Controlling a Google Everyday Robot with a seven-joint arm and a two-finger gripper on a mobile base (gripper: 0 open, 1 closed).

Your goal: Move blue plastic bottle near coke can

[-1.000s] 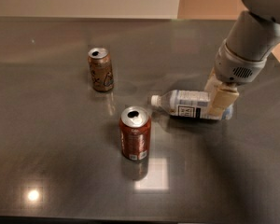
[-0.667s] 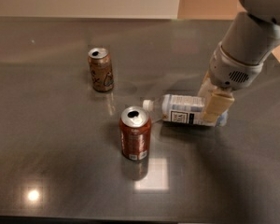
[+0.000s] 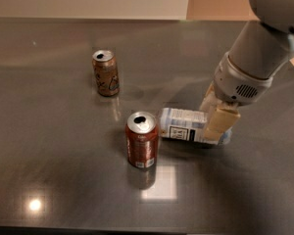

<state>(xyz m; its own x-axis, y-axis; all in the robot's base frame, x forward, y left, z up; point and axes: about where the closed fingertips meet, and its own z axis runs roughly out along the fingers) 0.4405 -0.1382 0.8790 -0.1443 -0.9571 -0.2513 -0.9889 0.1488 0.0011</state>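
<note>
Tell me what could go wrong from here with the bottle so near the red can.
The blue plastic bottle, lying on its side in the gripper, reaches almost to the coke can; pushing further could knock the upright can over. The gripper holds only the end away from the can, so the bottle may pivot or roll on release.

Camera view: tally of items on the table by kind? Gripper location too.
Soda cans: 2 (coke can, tan-brown can)
Plastic bottles: 1 (blue plastic bottle, lying on its side just right of the coke can)
Total: 3
Gripper: at the bottle's far-right end, fingers closed on it.
</note>
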